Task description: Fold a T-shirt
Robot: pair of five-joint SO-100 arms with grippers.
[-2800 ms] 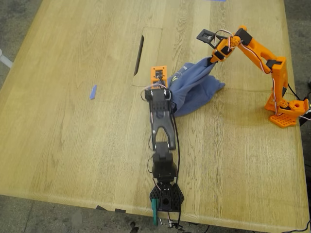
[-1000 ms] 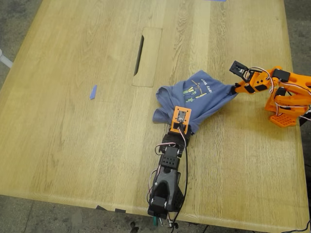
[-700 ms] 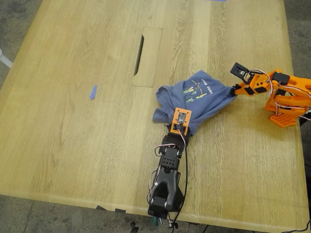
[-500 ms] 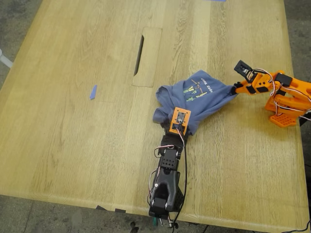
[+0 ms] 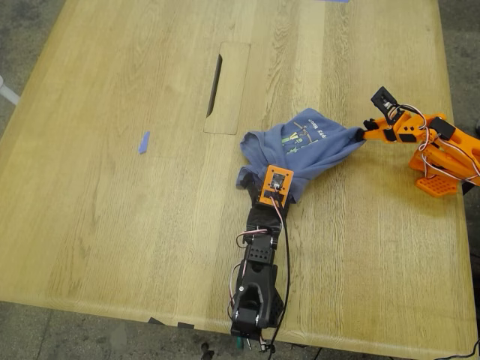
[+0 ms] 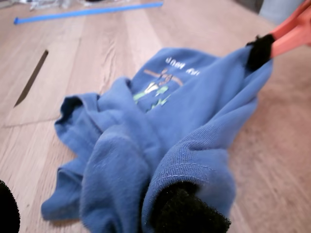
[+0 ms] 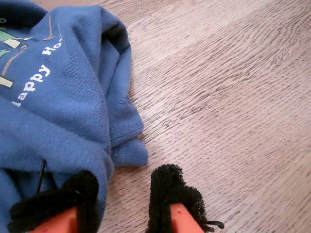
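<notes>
Now T-shirt [image 5: 304, 147] more stretched out

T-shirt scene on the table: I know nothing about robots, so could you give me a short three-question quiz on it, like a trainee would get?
1. True or false: the T-shirt lies flat and neatly folded on the table.
2. What small thing lies apart from the shirt, toward the exterior view's left? A) a pair of scissors B) a strip of blue tape C) a cup
3. Short answer: in the second wrist view, do the jaws of my second gripper stand apart or closed?

Key:
1. False. It is crumpled in a heap, with its print showing on top.
2. B.
3. Apart. Bare wood shows between them, and fabric lies against one finger.
</notes>
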